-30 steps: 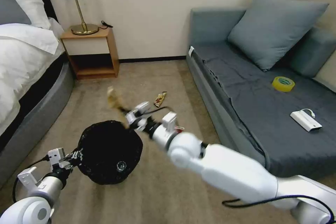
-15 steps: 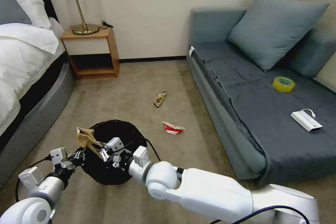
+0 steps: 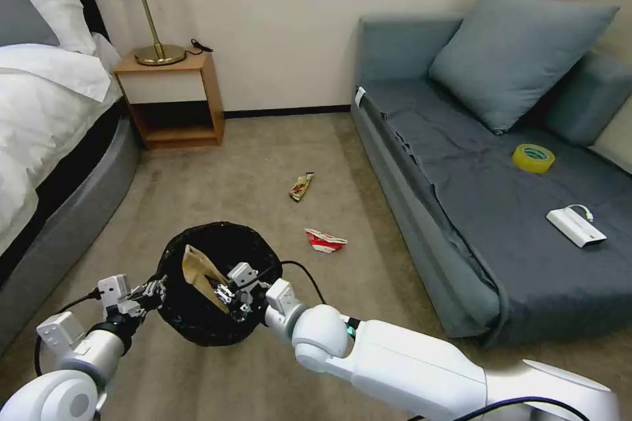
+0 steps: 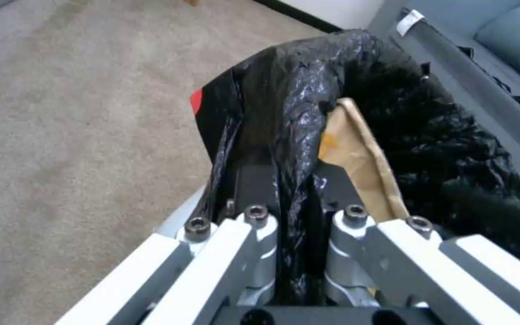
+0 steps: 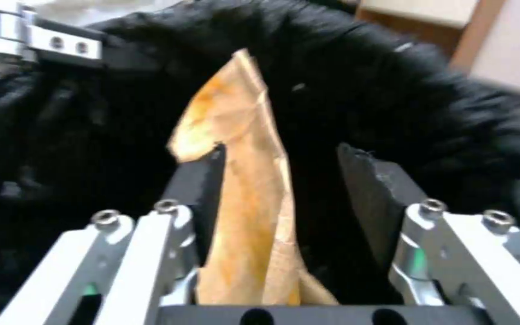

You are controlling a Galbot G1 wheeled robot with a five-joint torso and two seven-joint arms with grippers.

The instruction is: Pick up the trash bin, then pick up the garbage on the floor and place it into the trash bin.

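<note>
The trash bin (image 3: 220, 283), lined with a crinkly black bag, is held up above the carpet (image 3: 276, 145) by the left gripper (image 3: 150, 291), whose jaws are pinched narrow on the bin's rim and a fold of the liner at the side nearest that gripper; in the left wrist view the black plastic (image 4: 290, 149) runs straight down between the two fingers.

The right gripper (image 3: 225, 293) hangs over the bin's mouth, just beside the left gripper across the rim. Its jaws stand wide apart. The crumpled brown paper bag (image 3: 201, 273) lies between them, leaning against one finger (image 5: 203, 180) and clear of the other, its upper end reaching past the fingertips into the dark of the bin. Whether it rests on anything inside the bin cannot be told.

Beyond the right gripper, on the carpet, lies the crushed red-and-white carton (image 3: 324, 240), near the bin but apart from it. Farther out from the gripper in the same direction is the gold-brown snack wrapper (image 3: 302, 186), well apart from the bin.

Off to the right gripper's outer side stands a grey sofa (image 3: 461, 210) carrying a yellow tape roll (image 3: 532, 158) and a white box with cable (image 3: 575, 225). Beyond the left gripper are a bed (image 3: 46, 118) and a wooden nightstand (image 3: 172, 99) with a lamp (image 3: 141, 6).
</note>
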